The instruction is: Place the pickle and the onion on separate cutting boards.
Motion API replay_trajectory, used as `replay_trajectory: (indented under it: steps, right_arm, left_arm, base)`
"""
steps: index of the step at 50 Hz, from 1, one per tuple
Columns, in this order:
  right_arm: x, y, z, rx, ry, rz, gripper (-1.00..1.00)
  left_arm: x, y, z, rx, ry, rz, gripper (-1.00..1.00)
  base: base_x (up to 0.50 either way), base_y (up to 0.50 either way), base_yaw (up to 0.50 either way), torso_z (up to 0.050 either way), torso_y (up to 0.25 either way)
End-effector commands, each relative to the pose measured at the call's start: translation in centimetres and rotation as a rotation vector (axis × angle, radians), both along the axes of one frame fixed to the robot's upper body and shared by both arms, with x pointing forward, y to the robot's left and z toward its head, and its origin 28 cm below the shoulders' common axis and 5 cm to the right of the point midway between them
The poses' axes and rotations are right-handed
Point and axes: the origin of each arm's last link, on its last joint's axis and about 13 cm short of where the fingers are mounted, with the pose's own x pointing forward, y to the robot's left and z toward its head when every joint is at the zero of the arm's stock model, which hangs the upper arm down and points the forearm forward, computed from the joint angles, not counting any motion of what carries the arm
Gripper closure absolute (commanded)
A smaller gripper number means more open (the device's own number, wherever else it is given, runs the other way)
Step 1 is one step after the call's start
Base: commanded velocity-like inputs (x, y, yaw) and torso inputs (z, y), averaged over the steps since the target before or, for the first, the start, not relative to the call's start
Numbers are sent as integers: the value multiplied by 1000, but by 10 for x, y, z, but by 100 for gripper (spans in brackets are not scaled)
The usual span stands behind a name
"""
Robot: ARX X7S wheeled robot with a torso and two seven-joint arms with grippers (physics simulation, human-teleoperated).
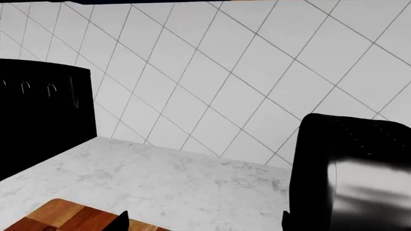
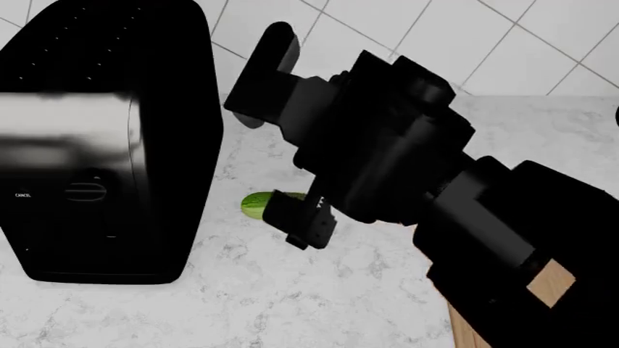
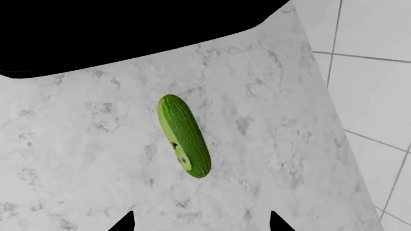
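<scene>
Pickle [image 3: 184, 136] is lying flat on the white marble counter [image 3: 77, 159], bare stone all around it and nothing touching it. Your right wrist camera is looking straight down on it: the green body is running lengthwise toward the camera, the paler face turned up, with the small red-and-dark mark near the end closer to your fingers. The two dark fingertips [image 3: 124, 222] of your right gripper [image 3: 202, 222] are showing at the edge of that view, set wide apart, one on either side of the pickle's line, and neither is touching it. You are hovering above it with the jaws spread and holding nothing.

From the head camera, your right arm [image 2: 387, 145] is covering most of the scene, reaching across the counter toward the tiled wall [image 2: 541, 43]. Only one rounded end of the pickle is peeking out beside the arm's dark fittings, near the big black appliance [image 2: 97, 145] standing at the left of that view. A strip of light wooden cutting board [image 2: 462, 328] is showing under your forearm, well apart from the pickle.

Your left wrist camera is showing a corner of a darker wooden board [image 1: 64, 216] on the counter, two black appliances and the tiled wall. Both dark fingertips of your left gripper [image 1: 121, 221] are in view, set wide apart.
</scene>
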Motion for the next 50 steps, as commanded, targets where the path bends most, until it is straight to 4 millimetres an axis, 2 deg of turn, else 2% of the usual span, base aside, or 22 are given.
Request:
replay_trajectory:
  steps: [1, 8, 18, 31, 35, 42, 46, 50]
  right_arm:
    - [17, 15, -1, -46, 28, 44, -100]
    - [20, 18, -18, -50, 64, 55, -100]
    - [21, 19, -21, -57, 38, 56, -100]
    - [20, 25, -36, -84, 3, 76, -100]
    - [19, 26, -34, -86, -4, 77, -100]
    - [18, 29, -29, -96, -20, 96, -100]
    - [19, 31, -15, -101, -70, 105, -100]
    - [18, 34, -14, -99, -76, 118, -100]
  left_arm:
    - [-1, 3, -2, -21, -14, -11, -100]
    - [0, 3, -2, -18, -11, -8, -100]
    - [-1, 3, -2, -22, -22, -5, -100]
    - [-2, 3, -4, -20, -42, 1, -100]
    - [-3, 4, -3, 27, -115, 2, -100]
    - [-4, 2, -4, 69, -120, -15, -100]
    - [-3, 3, -4, 56, -115, -8, -100]
    - [-3, 2, -4, 58, -119, -15, -100]
  base:
    - [0, 0, 0, 0, 0]
    - [0, 0, 0, 0, 0]
    - [0, 0, 0, 0, 0]
    - [0, 0, 0, 0, 0]
    - [0, 0, 0, 0, 0]
    - [0, 0, 0, 0, 0]
    - [0, 0, 0, 0, 0]
    - [0, 0, 0, 0, 0]
